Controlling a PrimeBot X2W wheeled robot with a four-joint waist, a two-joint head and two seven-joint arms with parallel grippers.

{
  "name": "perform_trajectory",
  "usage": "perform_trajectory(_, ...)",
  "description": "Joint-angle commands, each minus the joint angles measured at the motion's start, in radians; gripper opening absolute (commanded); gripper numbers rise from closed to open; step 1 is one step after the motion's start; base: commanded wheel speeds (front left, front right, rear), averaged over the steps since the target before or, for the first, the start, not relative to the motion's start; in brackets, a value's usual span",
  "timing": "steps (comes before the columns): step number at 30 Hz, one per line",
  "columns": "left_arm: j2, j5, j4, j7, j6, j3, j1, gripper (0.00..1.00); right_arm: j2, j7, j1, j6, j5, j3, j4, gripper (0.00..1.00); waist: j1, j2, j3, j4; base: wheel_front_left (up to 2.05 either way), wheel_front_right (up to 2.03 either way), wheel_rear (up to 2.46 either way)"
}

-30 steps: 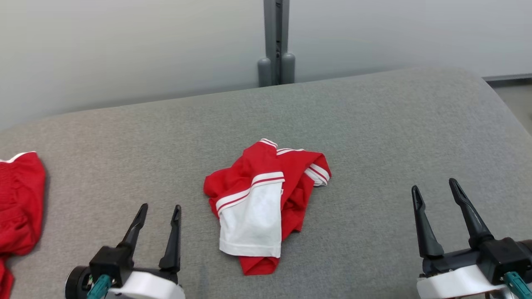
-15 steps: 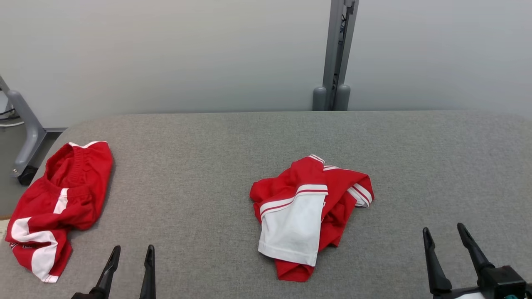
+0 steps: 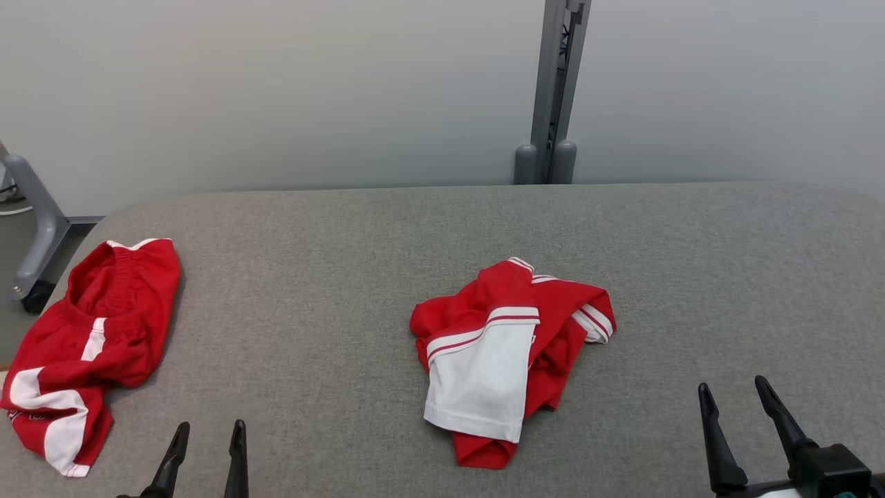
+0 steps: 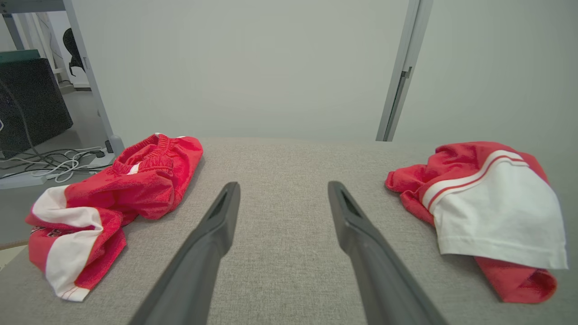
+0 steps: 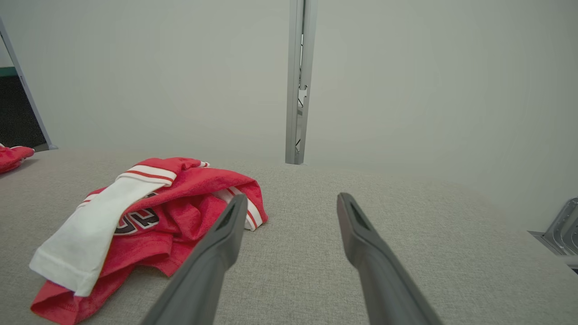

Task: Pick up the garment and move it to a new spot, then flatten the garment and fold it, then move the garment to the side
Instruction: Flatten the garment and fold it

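The left pincer (image 3: pixel 211 424) has its two dark fingers spread wide, and nothing is between them. The right pincer (image 3: pixel 731 382) is spread wide too and holds nothing. Both point out over a soft grey table (image 3: pixel 311 263). The garment (image 3: pixel 508 360) is a red top with white parts and thin stripes. It lies in a crumpled heap on the table between the two pincers, a bit further out than their finger tips. It is to the right of the left pincer and to the left of the right pincer, and it is closer to the right one. Neither pincer touches it. A white piece lies on top of the heap on the side facing the pincers, and a red edge pokes out under it. Seen from the right pincer, a dark print shows on the red cloth beside the white piece, but it is too folded to read. A pair of red shorts (image 3: pixel 90 346) with white patches lies bunched up well to the left of the left pincer, near the table's edge. Far ahead of both pincers, past the back of the table, a grey post (image 3: pixel 553 90) stands against a pale wall (image 3: pixel 276 90). Further left than the shorts, a grey metal leg (image 3: pixel 34 228) stands on the floor with white cables (image 4: pixel 49 160) beside it.
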Motion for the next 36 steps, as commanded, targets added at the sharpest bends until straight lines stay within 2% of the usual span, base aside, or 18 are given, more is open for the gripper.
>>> perform_trajectory(1,0.002,0.007,0.000,0.000,-0.004,0.004,-0.020,1.00,-0.005,-0.001,-0.010,0.000,-0.007,0.001,-0.001,1.00,0.0000,-0.0001,0.001,-0.004,0.00,0.00,0.00)
perform_trajectory(7,-0.006,0.002,-0.016,0.000,-0.018,-0.026,-0.052,1.00,-0.006,0.000,-0.027,0.000,-0.020,0.008,-0.015,1.00,0.0000,-0.0001,0.015,-0.045,0.00,0.00,0.00)
perform_trajectory(11,-0.007,0.007,0.012,0.006,-0.030,-0.146,-0.110,1.00,-0.006,0.000,-0.054,0.000,-0.028,0.027,-0.031,1.00,0.0000,-0.0001,0.037,-0.093,0.00,0.00,0.00)
perform_trajectory(13,-0.007,-0.027,0.033,0.020,-0.033,-0.216,-0.159,1.00,-0.005,0.000,-0.070,0.000,-0.029,0.039,-0.038,1.00,0.0000,-0.0001,0.054,-0.122,0.00,0.00,0.00)
perform_trajectory(20,-0.006,-0.101,0.187,0.140,-0.016,-0.425,-0.334,1.00,-0.005,0.000,-0.107,0.000,0.000,0.057,-0.060,1.00,0.0000,-0.0001,0.124,-0.191,0.00,0.00,0.00)
perform_trajectory(26,-0.007,-0.135,0.316,0.171,-0.020,-0.454,-0.418,1.00,-0.005,-0.001,-0.112,0.000,0.018,0.054,-0.058,1.00,0.0000,-0.0001,0.152,-0.226,0.00,0.00,0.00)
perform_trajectory(27,-0.006,-0.138,0.322,0.175,-0.023,-0.455,-0.420,0.92,-0.005,-0.001,-0.112,0.000,0.019,0.052,-0.057,1.00,0.0000,-0.0001,0.153,-0.227,0.00,0.00,0.00)
perform_trajectory(29,-0.002,-0.147,0.326,0.175,-0.024,-0.456,-0.420,0.53,-0.005,0.000,-0.113,0.000,0.020,0.050,-0.056,1.00,0.0000,-0.0001,0.155,-0.227,0.00,0.00,0.00)
perform_trajectory(31,0.003,-0.157,0.331,0.181,-0.028,-0.457,-0.413,0.36,-0.005,0.000,-0.116,0.000,0.021,0.047,-0.055,1.00,0.0000,-0.0001,0.157,-0.227,0.00,0.00,0.00)
perform_trajectory(33,0.008,-0.160,0.338,0.184,-0.030,-0.460,-0.410,0.00,-0.005,0.000,-0.121,0.000,0.020,0.046,-0.055,1.00,0.0000,-0.0001,0.159,-0.224,0.00,0.00,0.00)
perform_trajectory(36,0.008,-0.167,0.349,0.185,-0.032,-0.462,-0.410,0.00,-0.005,0.000,-0.124,0.000,0.019,0.048,-0.055,1.00,0.0000,-0.0001,0.159,-0.221,0.00,0.00,0.00)
